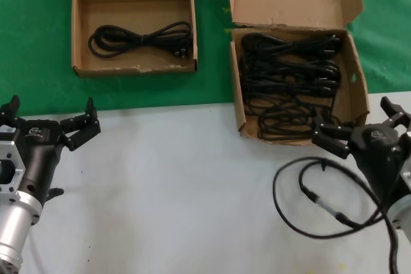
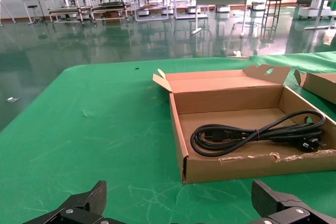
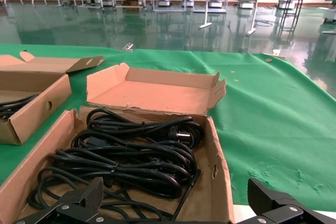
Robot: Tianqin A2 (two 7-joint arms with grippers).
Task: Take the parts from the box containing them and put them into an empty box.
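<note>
The larger, deeper brown box stands at the right and holds several black power cord bundles. The smaller shallow box stands at the far left with one cord bundle lying in it. My right gripper is open and empty, just in front of the larger box's near right corner; its wrist view shows the cords and the box wall close ahead. My left gripper is open and empty over the white table, in front of the shallow box and its cord.
A single black cable with a silver connector lies looped on the white table beside my right arm. The shallow box sits on a green cloth and the larger one across the cloth's edge, both with their lid flaps open at the back. The shallow box also shows in the right wrist view.
</note>
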